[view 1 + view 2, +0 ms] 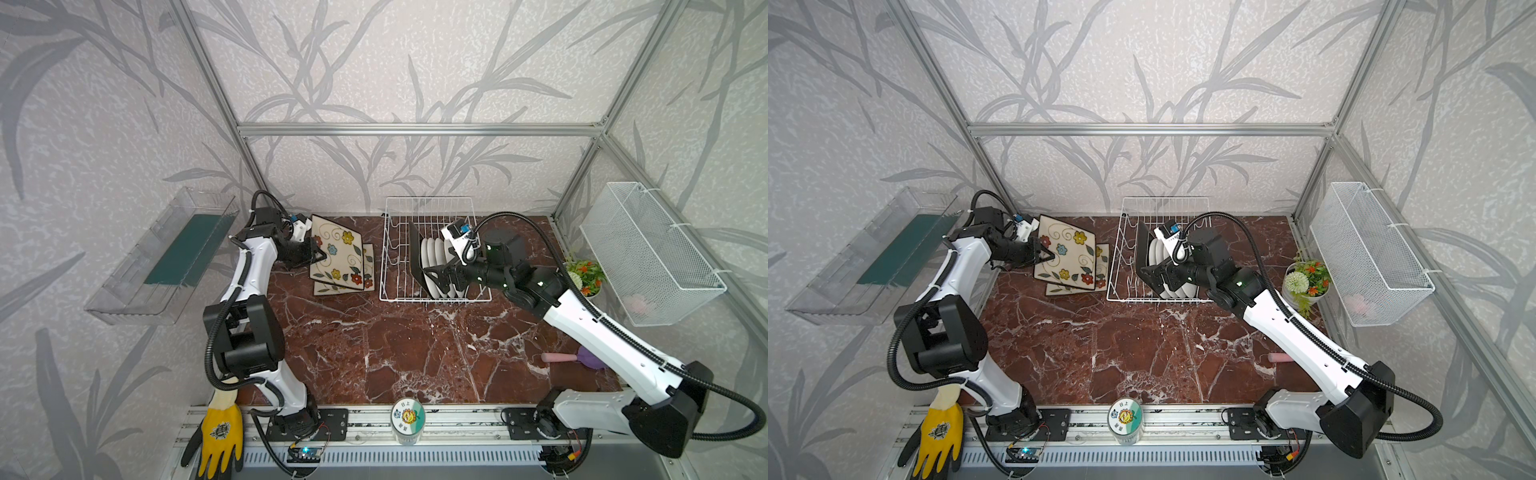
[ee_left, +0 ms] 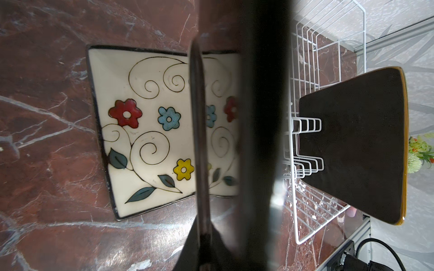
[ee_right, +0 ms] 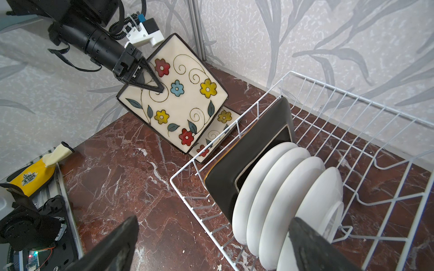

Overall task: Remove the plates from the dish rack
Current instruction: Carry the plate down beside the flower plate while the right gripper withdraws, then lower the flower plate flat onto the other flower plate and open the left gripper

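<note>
Table (image 1: 415, 353) left of the rack (image 1: 385, 249) carries one flowered plate (image 3: 218, 131), with a second plate (image 3: 187, 105) tilted over it, clamped in the left tool (image 3: 157, 88), which should level it and lower it squarely on top, while the right tool (image 1: 435, 277), jaws apart, waits at the racked plates (image 3: 281, 187).

The flowered plate (image 1: 336, 245) in the black left gripper (image 1: 319, 256) has a cream face with red, blue and yellow flowers, teal leaves, dark swirls and a black rim. The lower plate (image 2: 145, 122) beneath that gripper bears the same pattern. Beside the black right gripper (image 1: 434, 276), the round plates (image 3: 277, 194) show white backs. The square plate (image 3: 253, 145) beyond them is black with a mustard edge. The rack (image 1: 399, 299) is white wire, the table (image 1: 415, 353) red-brown marble veined white.
</note>
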